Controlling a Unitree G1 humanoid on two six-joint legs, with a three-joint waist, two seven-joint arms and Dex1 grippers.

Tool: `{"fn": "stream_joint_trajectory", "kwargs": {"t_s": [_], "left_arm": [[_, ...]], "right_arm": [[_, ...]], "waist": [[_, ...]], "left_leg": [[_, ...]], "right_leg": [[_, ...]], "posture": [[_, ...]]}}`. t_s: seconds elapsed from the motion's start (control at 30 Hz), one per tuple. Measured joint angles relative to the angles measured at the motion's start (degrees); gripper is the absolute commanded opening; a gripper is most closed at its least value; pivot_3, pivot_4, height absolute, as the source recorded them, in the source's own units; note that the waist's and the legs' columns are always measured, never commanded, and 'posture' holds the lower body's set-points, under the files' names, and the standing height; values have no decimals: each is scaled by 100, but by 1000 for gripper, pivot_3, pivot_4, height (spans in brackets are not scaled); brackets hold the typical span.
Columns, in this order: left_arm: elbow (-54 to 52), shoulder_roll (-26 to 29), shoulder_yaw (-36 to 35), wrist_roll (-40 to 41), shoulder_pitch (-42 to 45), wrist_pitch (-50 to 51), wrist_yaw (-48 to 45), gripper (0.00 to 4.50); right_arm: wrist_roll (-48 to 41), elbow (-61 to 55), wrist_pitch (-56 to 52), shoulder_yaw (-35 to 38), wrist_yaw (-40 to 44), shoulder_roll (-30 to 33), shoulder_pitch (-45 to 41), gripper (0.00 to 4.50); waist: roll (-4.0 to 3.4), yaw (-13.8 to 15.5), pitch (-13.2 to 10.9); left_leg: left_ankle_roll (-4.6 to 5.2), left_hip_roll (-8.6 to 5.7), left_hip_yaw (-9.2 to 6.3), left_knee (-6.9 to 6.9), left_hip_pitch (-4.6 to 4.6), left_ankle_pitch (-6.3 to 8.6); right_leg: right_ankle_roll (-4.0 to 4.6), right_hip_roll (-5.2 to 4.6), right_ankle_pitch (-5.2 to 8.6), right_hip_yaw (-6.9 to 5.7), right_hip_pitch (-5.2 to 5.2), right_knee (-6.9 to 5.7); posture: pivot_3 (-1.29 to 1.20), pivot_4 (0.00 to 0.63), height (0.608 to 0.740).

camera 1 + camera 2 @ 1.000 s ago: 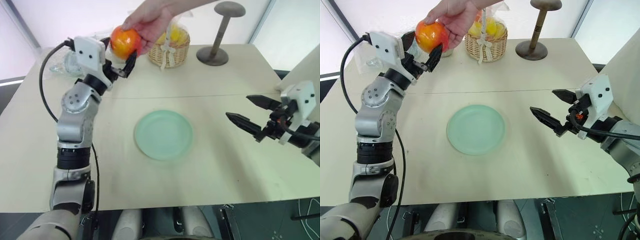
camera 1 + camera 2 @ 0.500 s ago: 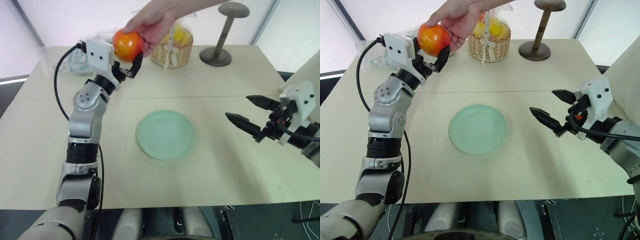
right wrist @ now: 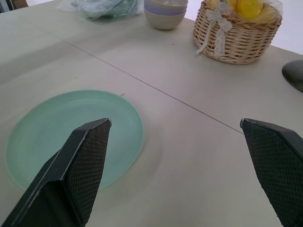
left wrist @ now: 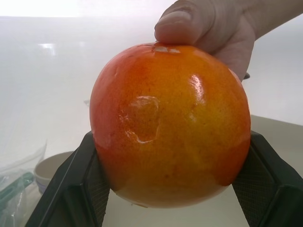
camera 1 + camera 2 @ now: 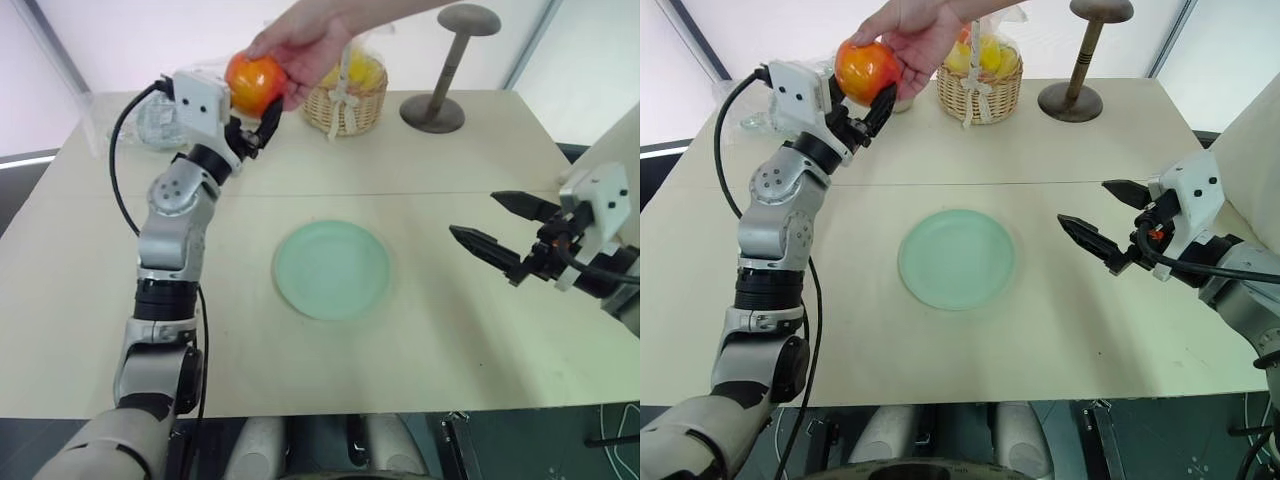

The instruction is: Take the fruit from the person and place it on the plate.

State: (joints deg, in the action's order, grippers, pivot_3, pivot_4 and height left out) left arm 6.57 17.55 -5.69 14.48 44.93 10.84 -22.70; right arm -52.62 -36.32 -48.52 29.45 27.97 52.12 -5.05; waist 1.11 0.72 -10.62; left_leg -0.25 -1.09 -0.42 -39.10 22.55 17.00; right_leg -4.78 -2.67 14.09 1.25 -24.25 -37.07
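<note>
The fruit (image 5: 253, 83) is a glossy orange-red and yellow ball held up above the table's far left. The person's hand (image 5: 305, 40) grips it from above, thumb on top in the left wrist view. My left gripper (image 5: 252, 100) is shut on the fruit (image 4: 170, 123), one black finger pressed on each side of its lower half. The pale green plate (image 5: 330, 270) lies bare in the middle of the table. My right gripper (image 5: 476, 214) hangs open to the right of the plate (image 3: 71, 132), holding nothing.
A wicker basket (image 5: 345, 95) of wrapped yellow fruits stands at the back, just behind the hand. A dark stand on a round base (image 5: 440, 80) is to its right. A cream bowl with a lavender band (image 3: 165, 12) and a crumpled plastic bag (image 5: 150, 125) sit at the back left.
My left gripper's fingers have shut onto the fruit, which they stood open around a second ago. The person's hand stays on the fruit. The right arm has kept still.
</note>
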Motion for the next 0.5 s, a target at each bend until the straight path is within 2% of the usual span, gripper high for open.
{"fn": "stream_joint_trajectory", "kwargs": {"t_s": [0.27, 0.5], "left_arm": [[-6, 1074, 33, 526, 104, 425, -1665, 2883], [600, 1877, 664, 774, 576, 591, -4188, 2883]], "right_arm": [[-63, -11, -26, -132, 292, 193, -20, 4500], [-39, -2, 19, -722, 758, 349, -425, 4500]], "waist": [[0, -13, 0], [-1, -11, 0]], "left_leg": [[0, 1, 0, 0, -2, 0], [0, -1, 3, 0, -2, 0]], "right_leg": [[1, 4, 0, -6, 0, -1], [2, 6, 1, -9, 1, 1]], "posture": [[0, 150, 740], [0, 150, 740]]}}
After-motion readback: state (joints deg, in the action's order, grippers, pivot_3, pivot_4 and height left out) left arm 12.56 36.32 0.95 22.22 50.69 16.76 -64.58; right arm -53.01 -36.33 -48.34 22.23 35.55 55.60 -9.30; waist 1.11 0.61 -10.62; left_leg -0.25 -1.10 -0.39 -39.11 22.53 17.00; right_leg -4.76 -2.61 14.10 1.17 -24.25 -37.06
